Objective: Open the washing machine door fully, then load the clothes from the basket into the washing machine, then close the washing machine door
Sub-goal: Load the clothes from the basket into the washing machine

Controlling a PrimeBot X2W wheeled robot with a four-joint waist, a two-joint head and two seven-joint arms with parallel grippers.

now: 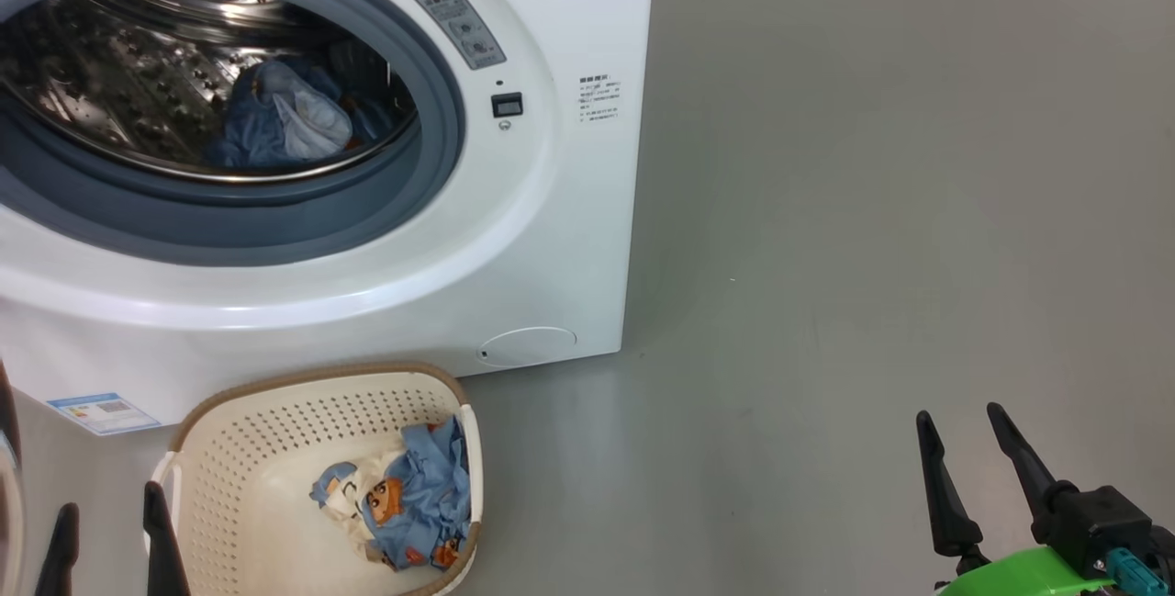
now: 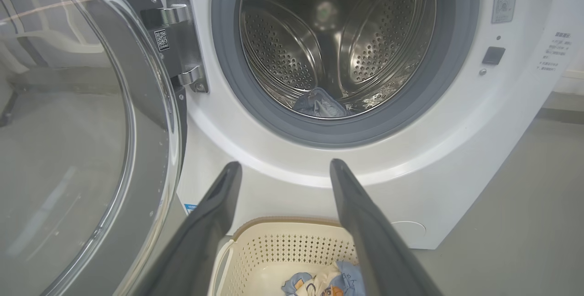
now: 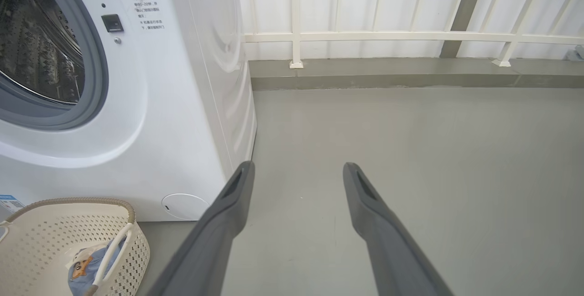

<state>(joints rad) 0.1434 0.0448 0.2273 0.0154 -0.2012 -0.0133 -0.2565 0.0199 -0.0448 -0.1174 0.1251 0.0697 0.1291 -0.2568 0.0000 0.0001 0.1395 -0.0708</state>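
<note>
While the left hand (image 2: 285, 164) and right hand (image 3: 299, 164) hang open and empty, a clumsy grab could tip the basket (image 1: 312, 377).

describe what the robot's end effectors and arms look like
Each end effector has two long, dark, tapering fingers. The right end effector is mounted on a black block over a bright green wrist shell, with a teal connector beside it. The left end effector has the same black pointed fingers. Up close, the fingers look dark grey with a shallow slot near each tip.
</note>
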